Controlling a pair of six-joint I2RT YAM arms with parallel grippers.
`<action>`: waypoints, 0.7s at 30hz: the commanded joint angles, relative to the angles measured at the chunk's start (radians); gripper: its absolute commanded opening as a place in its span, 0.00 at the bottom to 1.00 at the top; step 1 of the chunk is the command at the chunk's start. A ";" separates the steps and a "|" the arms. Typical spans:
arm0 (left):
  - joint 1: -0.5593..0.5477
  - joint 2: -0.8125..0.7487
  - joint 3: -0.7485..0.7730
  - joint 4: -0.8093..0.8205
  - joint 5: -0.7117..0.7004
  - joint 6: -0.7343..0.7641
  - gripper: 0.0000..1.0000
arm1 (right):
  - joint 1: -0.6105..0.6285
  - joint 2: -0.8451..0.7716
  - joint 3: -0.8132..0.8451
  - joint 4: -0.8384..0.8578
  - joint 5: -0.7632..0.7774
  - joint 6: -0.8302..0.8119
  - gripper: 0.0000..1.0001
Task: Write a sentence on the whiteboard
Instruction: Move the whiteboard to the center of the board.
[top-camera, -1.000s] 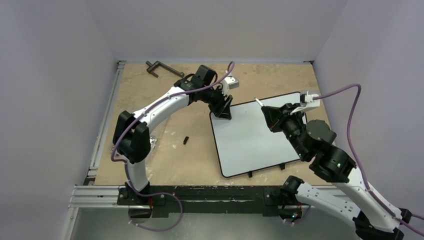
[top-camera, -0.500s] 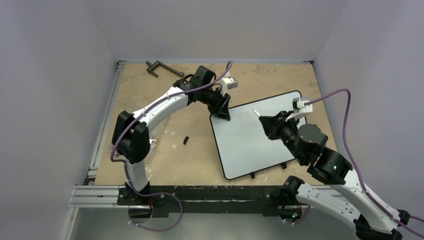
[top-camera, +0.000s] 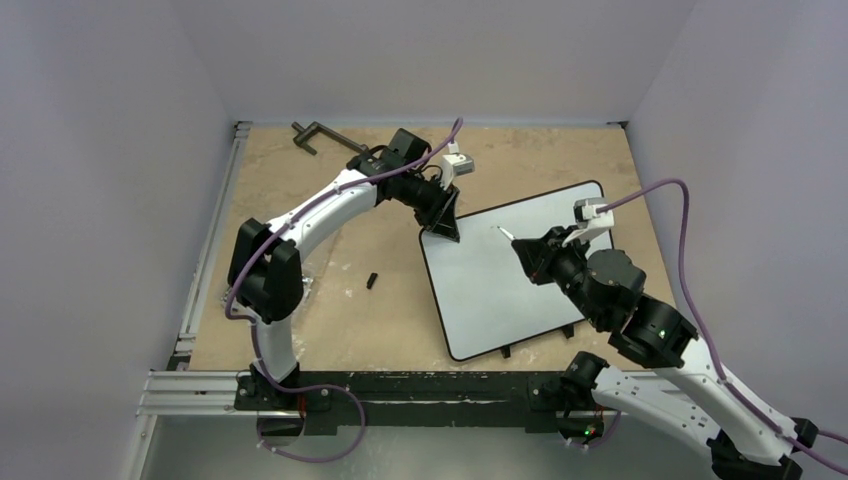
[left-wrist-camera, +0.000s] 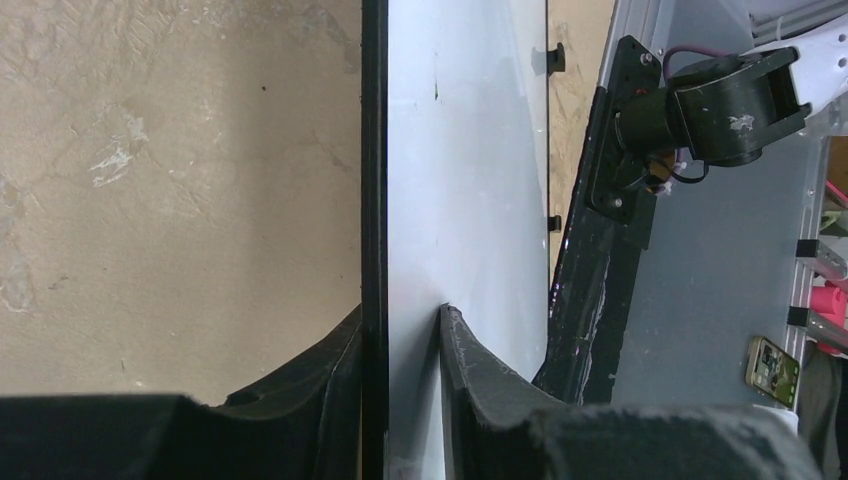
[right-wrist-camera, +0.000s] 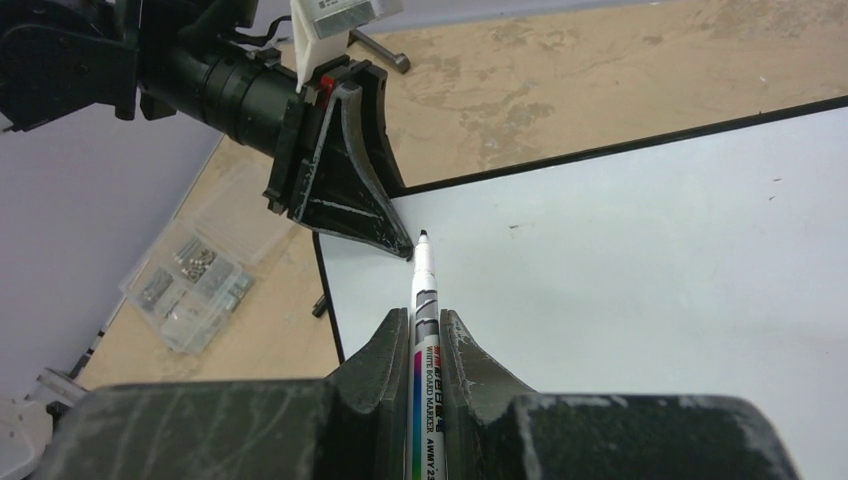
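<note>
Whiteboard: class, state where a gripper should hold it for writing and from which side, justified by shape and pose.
Grip the whiteboard by its thin black rim at the far left corner, coming from the left, off the board. It is tilted and wide, so only its edge can be pinched; that corner probably leaves the writing surface free for the marker.

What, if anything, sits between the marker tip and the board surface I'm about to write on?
Nothing visible. The board is bare in front of the marker held in the right claw. The left claw, clamping the board's corner, sits just beside the tip, so strokes that way might hit it.
</note>
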 joint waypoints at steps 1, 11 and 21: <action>-0.008 0.004 0.034 -0.004 0.047 0.024 0.11 | -0.002 -0.013 -0.022 0.015 -0.029 0.010 0.00; -0.010 -0.020 0.013 0.012 0.050 0.017 0.00 | -0.002 -0.029 -0.056 0.016 -0.045 0.015 0.00; -0.009 -0.016 0.014 0.008 0.037 0.030 0.26 | -0.002 -0.021 -0.062 0.023 -0.052 0.015 0.00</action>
